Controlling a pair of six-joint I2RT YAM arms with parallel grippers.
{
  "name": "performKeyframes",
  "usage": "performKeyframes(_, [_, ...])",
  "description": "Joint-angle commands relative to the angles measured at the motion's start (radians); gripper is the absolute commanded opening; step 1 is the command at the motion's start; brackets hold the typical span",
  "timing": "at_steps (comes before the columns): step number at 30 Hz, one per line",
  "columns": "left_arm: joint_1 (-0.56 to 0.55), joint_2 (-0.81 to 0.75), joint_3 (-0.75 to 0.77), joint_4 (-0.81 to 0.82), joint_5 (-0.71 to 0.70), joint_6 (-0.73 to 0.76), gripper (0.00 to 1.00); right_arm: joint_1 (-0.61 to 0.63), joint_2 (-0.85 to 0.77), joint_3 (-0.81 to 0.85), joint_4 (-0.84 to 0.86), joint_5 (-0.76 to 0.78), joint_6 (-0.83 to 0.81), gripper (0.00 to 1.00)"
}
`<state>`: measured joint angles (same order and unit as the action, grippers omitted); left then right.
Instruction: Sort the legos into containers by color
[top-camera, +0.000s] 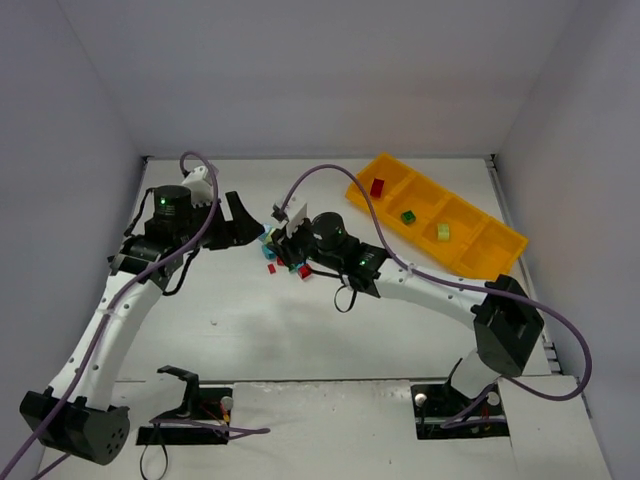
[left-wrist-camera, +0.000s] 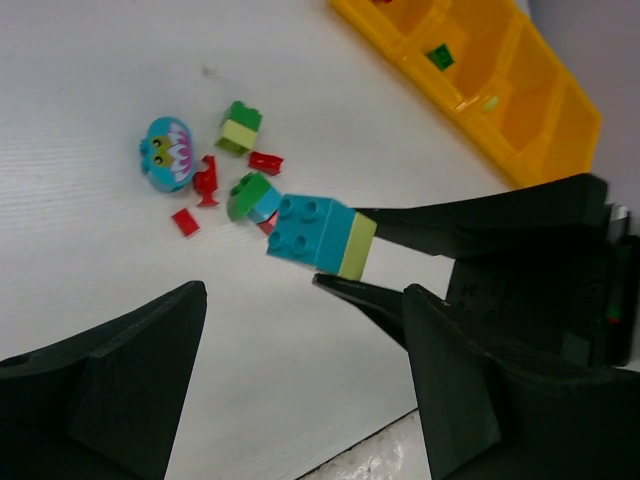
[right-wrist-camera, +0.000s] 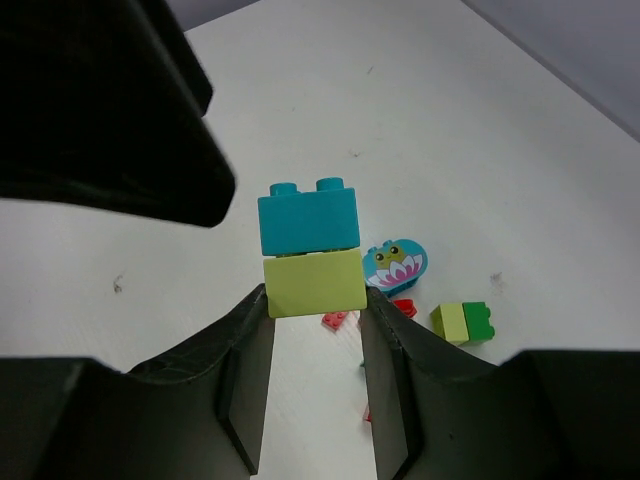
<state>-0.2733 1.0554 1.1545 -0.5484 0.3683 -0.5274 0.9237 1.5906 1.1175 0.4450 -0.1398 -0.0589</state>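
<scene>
Early — right tool (right-wrist-camera: 315, 297) clamps a teal-lime stack (right-wrist-camera: 308, 250), left tool (left-wrist-camera: 305, 300) open beside it. Tray (top-camera: 492, 250) holds three bricks (top-camera: 377, 186); pile (left-wrist-camera: 240, 128) under your tools unsorted.

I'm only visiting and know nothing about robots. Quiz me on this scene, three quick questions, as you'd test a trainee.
1. True or false: the right gripper pinches a pale yellow-green brick with a teal brick stuck to it.
2. How many compartments of the orange tray hold a brick? A) one B) three C) four
3. Fill in: the left gripper holds nothing, and its jaws are ____.

Key: 1 true; 2 B; 3 open.
</scene>
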Motion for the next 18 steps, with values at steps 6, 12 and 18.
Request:
performKeyframes(6, [0.009,0.106,0.114,0.182,0.237,-0.032,0.73,-0.008,-0.104,-0.038,0.043,0.057,-0.022,0.0])
performKeyframes(12, [0.013,0.166,0.123,0.183,0.271,-0.034,0.72,-0.016,-0.136,-0.047,0.043,0.074,-0.025,0.0])
performKeyframes(18, [0.029,0.209,0.122,0.183,0.293,-0.045,0.69,-0.029,-0.15,-0.056,0.043,0.077,-0.027,0.0])
